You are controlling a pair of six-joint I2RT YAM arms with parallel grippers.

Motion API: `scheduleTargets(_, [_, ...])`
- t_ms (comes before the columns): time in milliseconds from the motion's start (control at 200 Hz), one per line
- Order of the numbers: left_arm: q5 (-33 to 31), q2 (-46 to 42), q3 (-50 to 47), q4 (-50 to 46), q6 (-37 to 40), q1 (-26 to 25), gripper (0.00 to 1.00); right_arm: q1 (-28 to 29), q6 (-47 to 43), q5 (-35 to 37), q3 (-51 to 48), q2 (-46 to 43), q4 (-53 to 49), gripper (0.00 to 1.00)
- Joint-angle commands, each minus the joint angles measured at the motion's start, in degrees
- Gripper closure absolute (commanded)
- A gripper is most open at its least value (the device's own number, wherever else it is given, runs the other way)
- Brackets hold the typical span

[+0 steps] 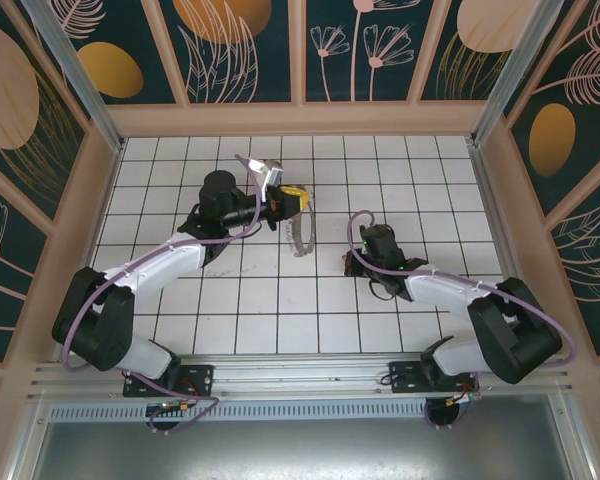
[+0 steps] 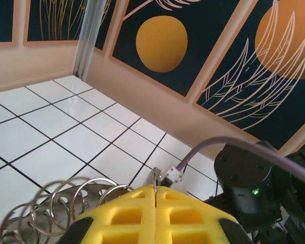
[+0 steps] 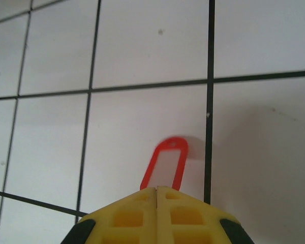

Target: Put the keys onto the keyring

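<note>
Over the tiles [image 1: 280, 300], outstretched left jaws clamp the keyring [image 2: 66, 201]; low right jaws hover by the keys [image 3: 165, 162].

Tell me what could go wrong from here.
1. The left gripper pinches the thin metal keyring fringed with small silvery rings by its wire alone; it could swivel or slip.
2. The right gripper may grip the red oval key tag by one end, so it may twist when pressed against the ring.
</note>
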Motion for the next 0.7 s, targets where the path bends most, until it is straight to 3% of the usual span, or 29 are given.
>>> scheduleTargets(0, [-0.04, -1.55, -0.58, 3.29, -0.35, -0.36, 1.0, 0.66, 1.5, 1.85, -1.09, 2.07, 1.94, 1.0])
scheduleTargets(260, [0.2, -1.47, -1.24, 4.66, -0.87, -0.37, 1.0, 0.97, 2.41, 1.51, -1.03, 3.77, 2.68, 1.0])
scheduleTargets(420, [0.44, -1.45, -1.54, 5.55, -1.36, -0.35, 1.0, 0.97, 3.23, 1.49, -0.36, 1.72, 1.13, 0.79])
scheduleTargets(510, [0.7, -1.38, -1.6, 6.08, -1.66, -0.43, 1.0, 0.97, 3.84, 1.69, 0.19, 0.14, -0.25, 0.72])
scheduleTargets(691, [0.76, -1.47, -1.72, 6.64, -1.96, -0.42, 1.0, 0.95, 5.61, 2.25, 1.28, -2.73, -4.61, 0.7])
